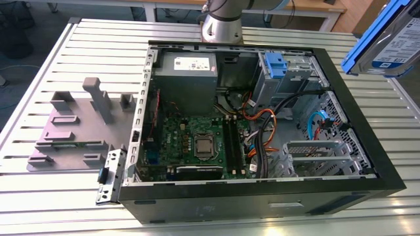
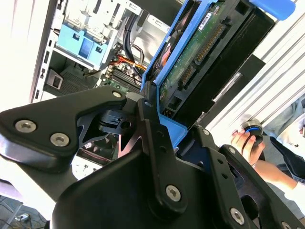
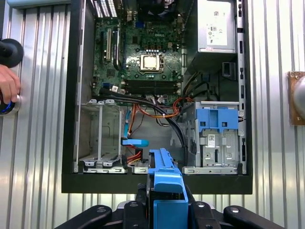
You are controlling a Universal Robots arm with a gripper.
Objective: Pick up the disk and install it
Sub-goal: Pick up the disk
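**Q:** What is your gripper (image 2: 177, 132) carrying?

**A:** It is pinching the disk (image 2: 200, 52) by its blue carrier bracket, with one black finger (image 2: 151, 136) pressing on each side. In the second wrist view the disk is showing you its green circuit board and connector edge. In the exterior view the disk (image 1: 388, 42) is showing a white-and-blue label framed in blue.

**Q:** Where is the disk sitting?

**A:** It is hanging in the air, touching nothing but the fingers, at the exterior view's upper right, beyond the open computer case (image 1: 262, 199). In the first wrist view your gripper is hovering over the case's wall, just outside the grey drive bay (image 3: 217, 152) that is bearing the blue latch piece (image 3: 217, 119). A person's hand (image 3: 7, 88) is holding a black, blue-ringed device, apart from the case.
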